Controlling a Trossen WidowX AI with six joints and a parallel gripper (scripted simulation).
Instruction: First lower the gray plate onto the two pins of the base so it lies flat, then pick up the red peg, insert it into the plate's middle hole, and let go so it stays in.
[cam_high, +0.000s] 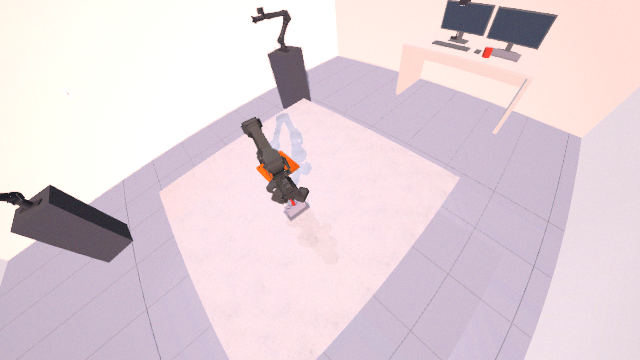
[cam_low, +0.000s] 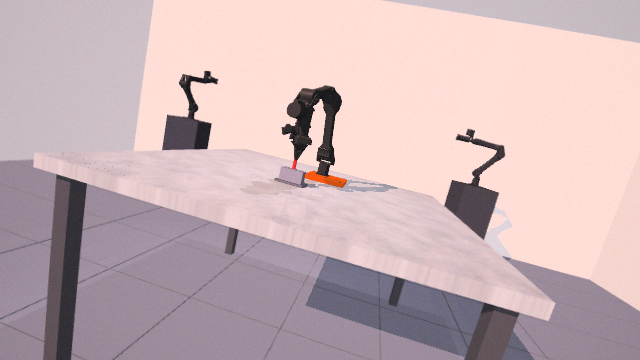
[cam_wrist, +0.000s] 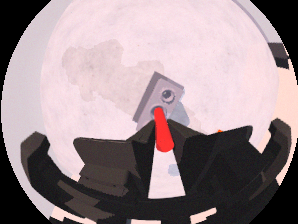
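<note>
The gray plate (cam_high: 296, 212) (cam_low: 291, 175) (cam_wrist: 157, 95) lies flat on the base on the white table (cam_high: 250, 280) (cam_low: 200, 195). My gripper (cam_high: 291, 199) (cam_low: 298, 152) (cam_wrist: 164, 152) is shut on the red peg (cam_high: 291, 203) (cam_low: 295, 163) (cam_wrist: 162, 131) and holds it upright right over the plate. In the wrist view the peg's lower end points at the plate's middle hole (cam_wrist: 166, 98). I cannot tell whether the tip is inside the hole.
The arm's orange mount (cam_high: 261, 171) (cam_low: 327, 179) sits on the table just behind the plate. Two dark pedestals (cam_high: 288, 75) (cam_high: 70, 222) with small arms stand off the table. A desk with monitors (cam_high: 465, 65) is at the far wall.
</note>
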